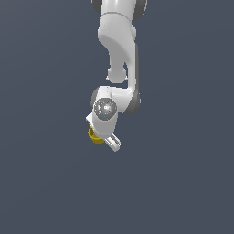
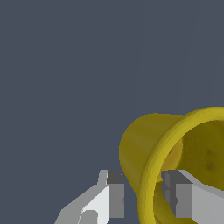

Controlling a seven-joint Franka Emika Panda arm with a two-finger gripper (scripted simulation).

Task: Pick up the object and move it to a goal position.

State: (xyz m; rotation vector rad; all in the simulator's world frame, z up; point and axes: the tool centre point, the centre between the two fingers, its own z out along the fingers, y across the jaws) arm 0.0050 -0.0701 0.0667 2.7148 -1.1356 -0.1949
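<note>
The object is a small mustard-yellow cup (image 2: pixel 151 144) with a flared rim, and its hollow mouth faces the wrist camera. My gripper (image 2: pixel 146 197) straddles the cup's wall: one finger (image 2: pixel 114 197) stands outside it and the other finger (image 2: pixel 178 197) is inside the mouth. Thin gaps show between the pads and the rim, so the jaws are open around it. In the exterior view only a sliver of the cup (image 1: pixel 94 136) peeks out on the left of the white gripper (image 1: pixel 109 140), which hides the rest.
The white arm (image 1: pixel 119 50) comes down from the top of the exterior view. A plain dark grey-blue surface (image 1: pixel 183 183) lies all around, with no other objects in sight.
</note>
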